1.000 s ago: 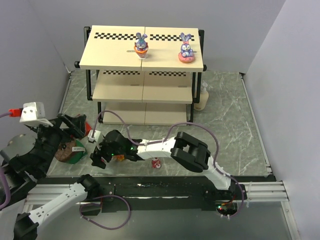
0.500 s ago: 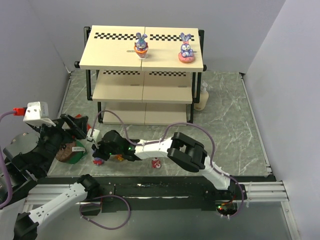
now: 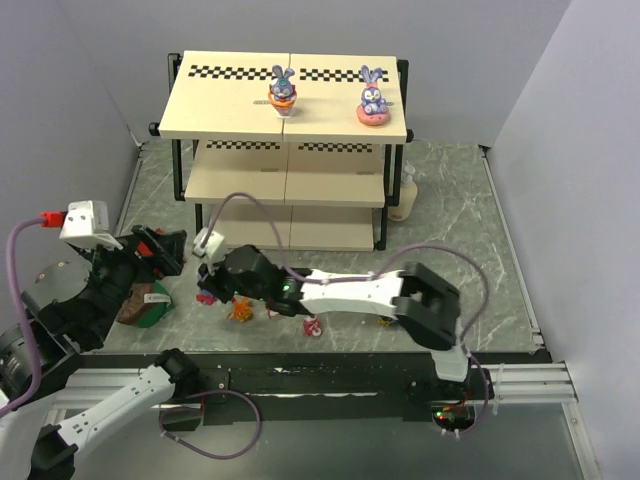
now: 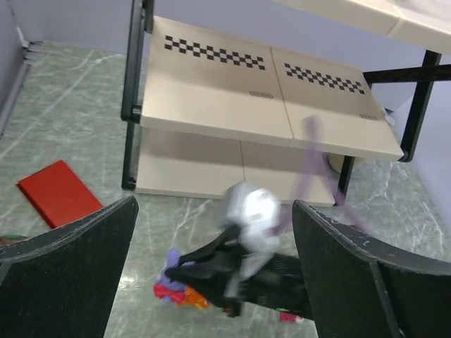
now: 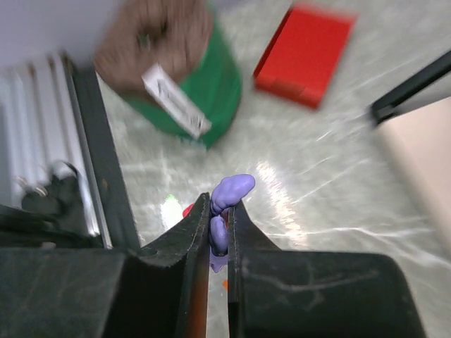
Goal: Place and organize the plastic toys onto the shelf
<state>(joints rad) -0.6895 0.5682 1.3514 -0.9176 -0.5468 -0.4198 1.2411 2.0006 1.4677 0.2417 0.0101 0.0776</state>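
Shelf top holds two bunnies, a third bunny is clenched in the right tool; left tool gapes.

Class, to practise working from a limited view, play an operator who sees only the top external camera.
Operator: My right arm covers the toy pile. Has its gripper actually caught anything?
Observer: Yes. The right wrist view shows the right gripper shut on a purple bunny, with a purple lobe poking out beyond it.
Operator: What about the middle board, under the top one?
Observer: The left wrist view shows the middle board with no toy on the part it sees.
Operator: Is the left gripper free?
Observer: In that same view, the left gripper is wide open and holding nothing.
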